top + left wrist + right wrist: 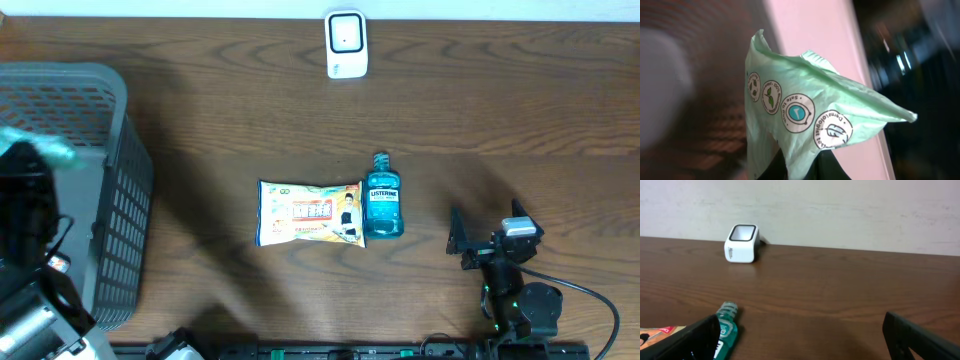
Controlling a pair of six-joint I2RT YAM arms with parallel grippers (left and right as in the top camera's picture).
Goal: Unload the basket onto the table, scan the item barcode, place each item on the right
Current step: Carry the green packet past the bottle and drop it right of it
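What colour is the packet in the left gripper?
Pale green packet with round white badges; best in left wrist view.

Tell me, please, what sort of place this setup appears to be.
Likely a mock shop checkout on a dark wooden table: a small white box-shaped barcode scanner, a grey plastic mesh basket, and goods such as a blue Listerine mouthwash bottle and a pale green plastic packet.

Pale green packet (830,100), teal bottle (382,202), white scanner (346,45), grey basket (60,76)

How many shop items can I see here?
3: a green packet held by the left gripper over the basket, a snack packet in the middle, a mouthwash bottle lying against it. The basket may hide more.
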